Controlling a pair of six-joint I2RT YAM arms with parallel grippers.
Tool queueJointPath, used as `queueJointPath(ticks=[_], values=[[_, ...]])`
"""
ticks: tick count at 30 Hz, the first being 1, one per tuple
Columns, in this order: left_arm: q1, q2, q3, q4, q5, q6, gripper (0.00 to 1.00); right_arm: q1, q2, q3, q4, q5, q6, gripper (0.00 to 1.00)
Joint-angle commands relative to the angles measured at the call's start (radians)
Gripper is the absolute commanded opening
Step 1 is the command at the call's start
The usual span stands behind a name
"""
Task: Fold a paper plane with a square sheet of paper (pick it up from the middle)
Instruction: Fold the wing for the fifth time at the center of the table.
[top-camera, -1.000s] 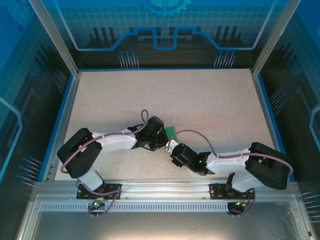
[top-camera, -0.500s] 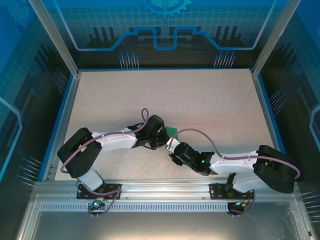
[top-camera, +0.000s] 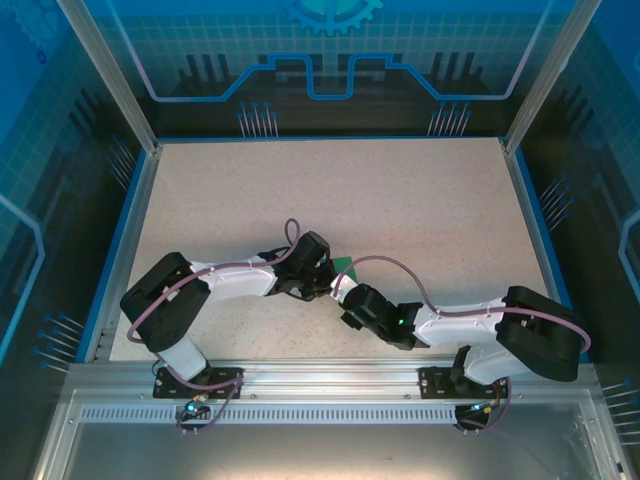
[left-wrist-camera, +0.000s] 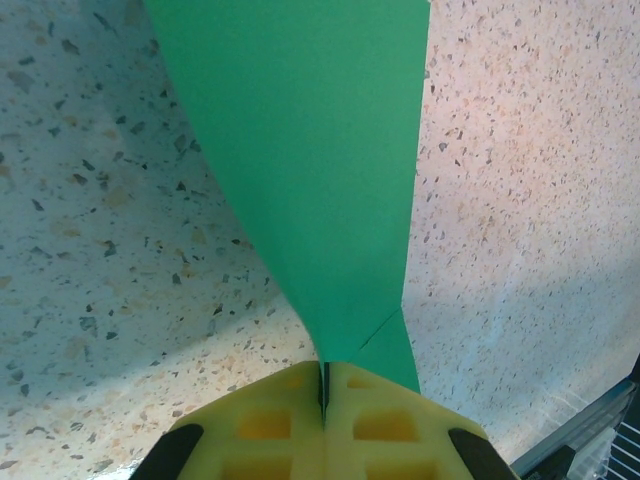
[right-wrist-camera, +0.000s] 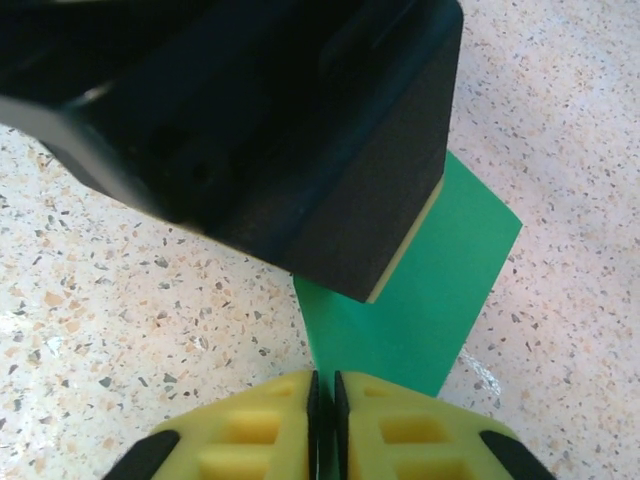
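Top view: found both arms reaching inward over the worktop (top-camera: 400, 200) and meeting a little nearer than its middle; noted left hand (top-camera: 325, 285) and right hand (top-camera: 343, 297) close together, tip to tip; seen of the paper (top-camera: 344, 266) a small green corner poking out beyond the hands, toward the far side.

Left wrist view: found left hand (left-wrist-camera: 324, 385) clamped, yellow pads (left-wrist-camera: 270, 420) pressed together on the narrow near end of the paper (left-wrist-camera: 310, 150); observed the sheet bowed, with shadow on the speckled worktop (left-wrist-camera: 100, 250) at its left edge; noted one short crease line just above the pads.

Right wrist view: found right hand (right-wrist-camera: 323, 400) still closing on the paper (right-wrist-camera: 420, 290), pads a thin slit apart with the green edge running into that slit; noted the black body of the left hand (right-wrist-camera: 250, 130) just above, covering the sheet's upper-left part, its pale pad edge lying over the green.

Counted: one paper; two hands, only the left gripping it; two arms.

Orientation: long axis running from the left pads straight away, widening with distance; from the right pads, slanting up and to the right, ending in a square corner; from above, pointing away from the arm bases.
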Motion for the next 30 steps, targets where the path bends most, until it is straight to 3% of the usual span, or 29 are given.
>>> queueJointPath(ticks=[1,4,9,11,17,30], values=[[-0.005,-0.008,0.036,-0.019,0.031,0.023,0.07,0.013,0.019,0.012,-0.029,0.044,0.041,0.09],[-0.005,-0.023,0.033,-0.022,0.026,0.024,0.09,0.011,0.027,0.013,-0.040,0.042,0.076,0.05],[0.001,-0.067,0.023,-0.047,0.001,0.031,0.26,-0.017,0.023,0.016,-0.041,-0.018,0.142,0.00],[0.005,-0.093,0.009,-0.055,-0.014,0.026,0.37,-0.032,0.016,0.012,-0.032,-0.043,0.163,0.00],[0.017,-0.187,-0.029,-0.072,-0.066,0.036,0.55,-0.089,-0.025,-0.039,0.052,-0.158,0.253,0.00],[0.025,-0.121,-0.033,-0.037,-0.039,-0.012,0.65,-0.109,-0.051,-0.086,0.122,-0.175,0.263,0.00]])
